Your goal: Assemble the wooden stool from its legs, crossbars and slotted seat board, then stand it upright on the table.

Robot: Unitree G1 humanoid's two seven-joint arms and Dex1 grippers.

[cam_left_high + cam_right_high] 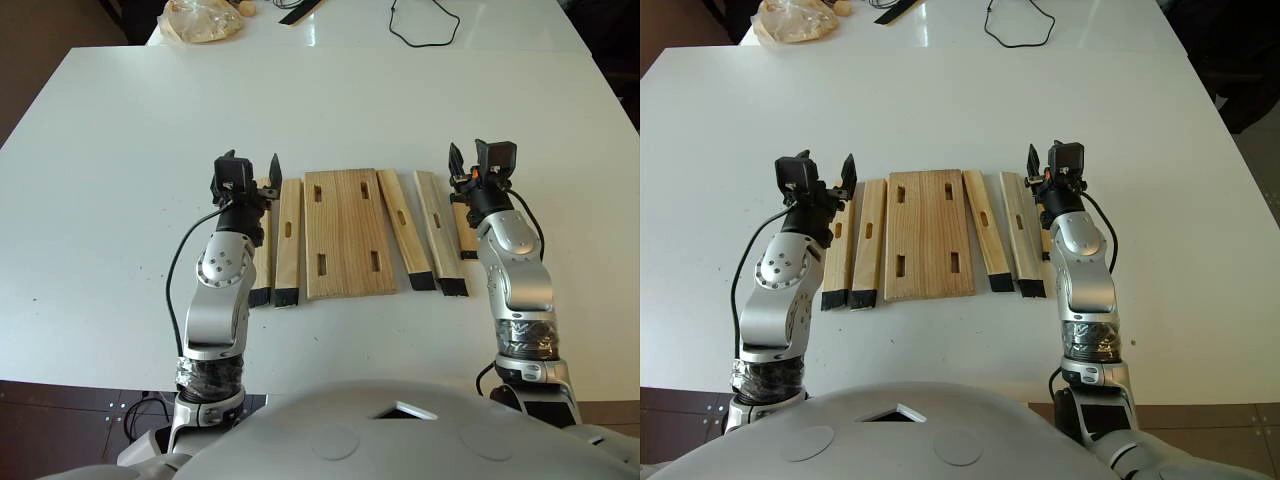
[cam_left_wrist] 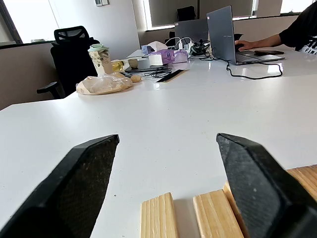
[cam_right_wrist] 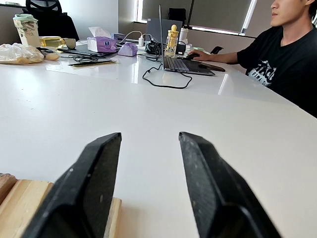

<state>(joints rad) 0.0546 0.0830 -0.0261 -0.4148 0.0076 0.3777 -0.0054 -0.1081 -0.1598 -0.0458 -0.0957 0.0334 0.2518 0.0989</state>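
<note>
Nearest me, the pale wooden slotted seat board [image 1: 347, 232] is lying flat on the white table [image 1: 120, 150], with black-tipped pale wooden slats [image 1: 288, 240] lying close along both its sides and nothing yet being joined. My left gripper [image 1: 250, 166], jaws spread wide, and my right gripper [image 1: 470, 163], jaws open more moderately, are both hovering empty over the far ends of the outermost slats. Because these pieces are lying flat and just beside their neighbours, a descending finger is risking pinching two at once or skidding one across the smooth top toward the distant black cable [image 1: 425, 25].
</note>
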